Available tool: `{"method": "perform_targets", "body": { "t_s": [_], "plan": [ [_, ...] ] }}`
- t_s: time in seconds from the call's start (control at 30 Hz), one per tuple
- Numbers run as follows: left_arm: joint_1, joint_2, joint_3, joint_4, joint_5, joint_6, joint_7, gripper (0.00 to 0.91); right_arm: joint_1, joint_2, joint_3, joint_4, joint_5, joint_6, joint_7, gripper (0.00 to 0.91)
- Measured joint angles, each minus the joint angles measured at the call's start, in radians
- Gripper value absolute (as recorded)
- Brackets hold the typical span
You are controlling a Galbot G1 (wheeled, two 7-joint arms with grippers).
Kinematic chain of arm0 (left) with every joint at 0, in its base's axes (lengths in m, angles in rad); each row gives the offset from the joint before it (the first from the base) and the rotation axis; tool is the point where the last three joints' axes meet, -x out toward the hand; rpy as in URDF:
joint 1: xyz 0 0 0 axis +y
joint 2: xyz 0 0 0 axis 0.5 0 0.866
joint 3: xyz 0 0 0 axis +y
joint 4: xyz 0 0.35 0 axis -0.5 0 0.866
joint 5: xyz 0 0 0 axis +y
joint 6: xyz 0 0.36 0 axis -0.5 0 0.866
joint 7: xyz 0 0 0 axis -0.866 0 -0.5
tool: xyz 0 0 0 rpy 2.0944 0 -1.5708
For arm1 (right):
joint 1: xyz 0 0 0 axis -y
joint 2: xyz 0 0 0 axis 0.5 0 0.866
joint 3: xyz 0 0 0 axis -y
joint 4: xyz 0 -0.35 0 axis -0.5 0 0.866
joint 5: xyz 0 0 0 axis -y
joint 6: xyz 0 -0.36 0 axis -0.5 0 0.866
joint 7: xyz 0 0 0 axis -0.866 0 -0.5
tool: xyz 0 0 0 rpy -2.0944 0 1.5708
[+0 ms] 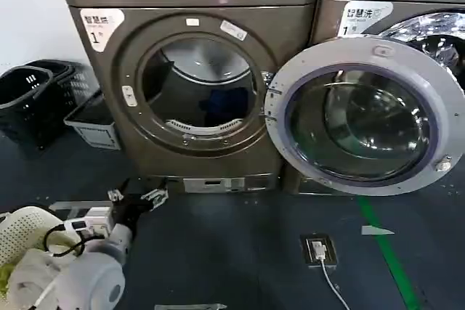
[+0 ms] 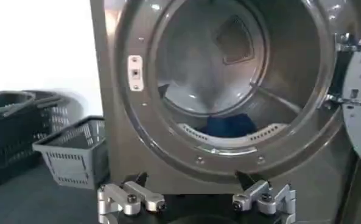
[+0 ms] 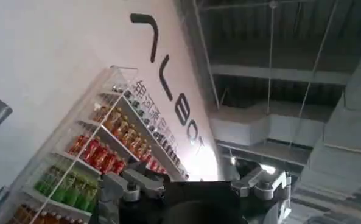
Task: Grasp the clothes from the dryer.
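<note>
1. The dryer (image 1: pixel 192 78) stands ahead on the left, its door (image 1: pixel 363 117) swung wide to the right.
2. Dark blue clothes (image 2: pixel 229 126) lie low in the drum.
3. The left hand (image 1: pixel 136 196) hovers low before the dryer, fingers wide and empty.
4. The right hand (image 3: pixel 195 185) points up toward a drinks shelf (image 3: pixel 101 158), fingers spread, holding nothing.

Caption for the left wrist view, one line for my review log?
Open left gripper faces the dryer's open drum, blue clothes inside.
</note>
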Motion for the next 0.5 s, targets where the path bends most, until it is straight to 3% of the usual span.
{"method": "perform_targets", "body": {
  "t_s": [0.5],
  "plan": [
    [-0.019,-0.008,0.011,0.013,0.001,0.000,0.006,0.907,0.004,0.001,-0.003,-0.007,0.006,0.028,0.000,0.907]
  ]
}}
